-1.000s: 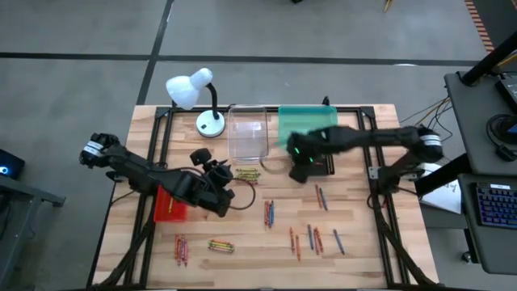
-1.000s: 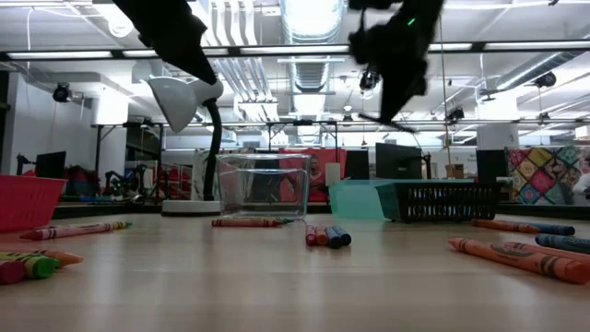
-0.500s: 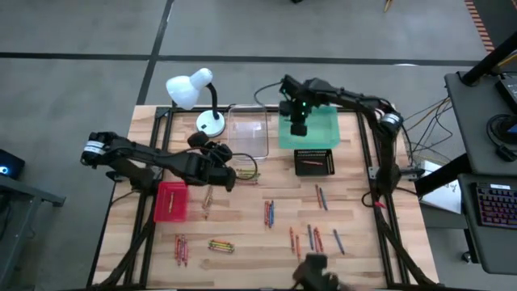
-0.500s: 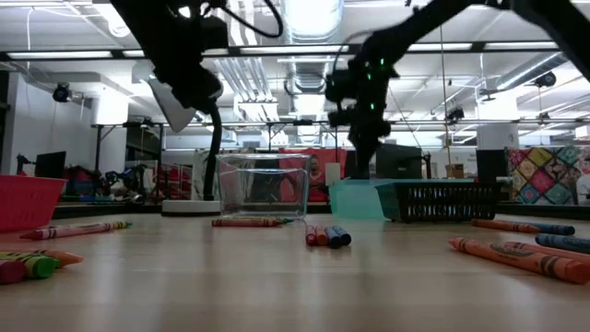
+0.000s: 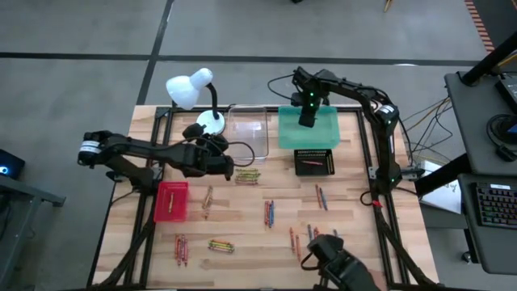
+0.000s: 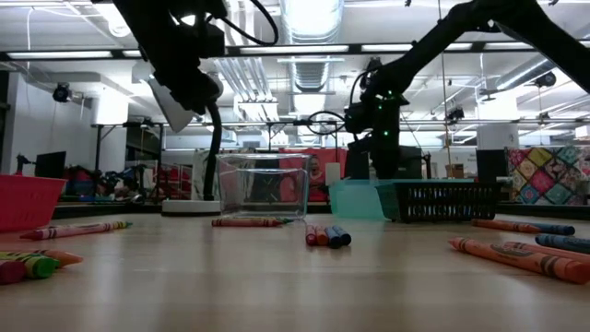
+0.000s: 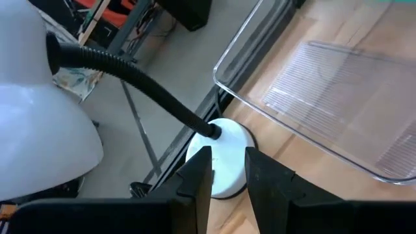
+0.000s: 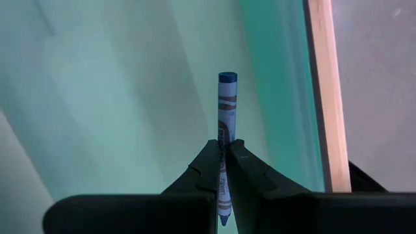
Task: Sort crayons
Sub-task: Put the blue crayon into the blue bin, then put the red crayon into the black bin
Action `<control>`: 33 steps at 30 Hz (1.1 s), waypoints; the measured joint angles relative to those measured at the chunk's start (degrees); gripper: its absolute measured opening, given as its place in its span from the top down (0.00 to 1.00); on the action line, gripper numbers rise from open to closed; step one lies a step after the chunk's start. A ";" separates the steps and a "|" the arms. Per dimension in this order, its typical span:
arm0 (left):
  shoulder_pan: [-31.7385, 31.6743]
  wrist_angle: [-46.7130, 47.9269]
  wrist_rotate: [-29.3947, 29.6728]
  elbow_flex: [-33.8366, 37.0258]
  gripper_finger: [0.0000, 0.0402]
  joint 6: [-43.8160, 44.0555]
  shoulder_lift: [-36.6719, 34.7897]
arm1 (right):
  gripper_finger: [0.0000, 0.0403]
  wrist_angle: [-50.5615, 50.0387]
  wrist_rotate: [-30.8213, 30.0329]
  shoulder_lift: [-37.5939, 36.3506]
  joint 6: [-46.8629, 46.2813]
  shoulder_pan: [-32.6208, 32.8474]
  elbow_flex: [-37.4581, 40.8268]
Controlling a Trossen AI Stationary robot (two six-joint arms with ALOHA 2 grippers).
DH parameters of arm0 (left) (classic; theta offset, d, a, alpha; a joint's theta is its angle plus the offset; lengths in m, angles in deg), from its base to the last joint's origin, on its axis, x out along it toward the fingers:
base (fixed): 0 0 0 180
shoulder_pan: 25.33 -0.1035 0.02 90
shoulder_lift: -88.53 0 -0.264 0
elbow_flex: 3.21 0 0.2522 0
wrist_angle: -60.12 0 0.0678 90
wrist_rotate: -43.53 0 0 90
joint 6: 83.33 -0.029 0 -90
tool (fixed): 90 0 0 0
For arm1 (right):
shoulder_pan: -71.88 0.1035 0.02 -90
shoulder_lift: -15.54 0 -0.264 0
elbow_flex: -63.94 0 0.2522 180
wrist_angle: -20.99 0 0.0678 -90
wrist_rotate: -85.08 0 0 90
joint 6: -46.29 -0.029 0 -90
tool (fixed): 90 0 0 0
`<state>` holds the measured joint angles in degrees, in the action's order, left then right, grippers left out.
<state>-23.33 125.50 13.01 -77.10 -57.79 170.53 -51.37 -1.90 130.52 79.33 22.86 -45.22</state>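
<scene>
Blue crayon (image 8: 226, 123) pinched between the right gripper (image 8: 222, 170) fingers, jaws closed down to the width of the stick, tip pointing out past them over the teal tray (image 8: 130, 97). In the high view the right gripper (image 5: 308, 113) hangs over the teal tray (image 5: 325, 136) at about 12 o'clock on the table.

Change: a second ago this gripper was raised over the black tray (image 5: 313, 162) near table centre; half a second ago it was at the teal tray's near-left corner; now it sits squarely over the tray. Reads as pick done, carry nearly done, release next. Judgement only: blue goes to teal.

Left gripper (image 7: 227, 170) has slid from right of the red tray (image 5: 171, 200) up toward 10 o'clock, by the lamp base (image 7: 221, 153) and the clear tray (image 7: 338, 97). Fingers part open with a narrow gap; nothing visible between them.

Remaining crayons (image 5: 268, 212) lie scattered from centre to 6 o'clock; a few already in the red and black trays. Most sorting is yet to do.
</scene>
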 joint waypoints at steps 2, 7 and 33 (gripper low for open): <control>0.08 0.01 0.00 0.00 0.81 0.27 -0.28 | 0.97 0.30 0.01 0.00 -0.57 0.09 0.00; 0.20 -0.02 -0.69 -0.01 0.81 1.01 -0.40 | 0.97 0.37 -0.01 0.00 -0.90 0.11 0.00; 5.60 -0.63 -19.90 -0.01 0.81 11.75 -0.40 | 0.79 2.07 -1.20 0.00 -4.65 0.13 0.02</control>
<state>-17.73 124.87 -6.89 -77.11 -46.05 170.14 -49.31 -3.10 130.52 74.68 22.99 -45.20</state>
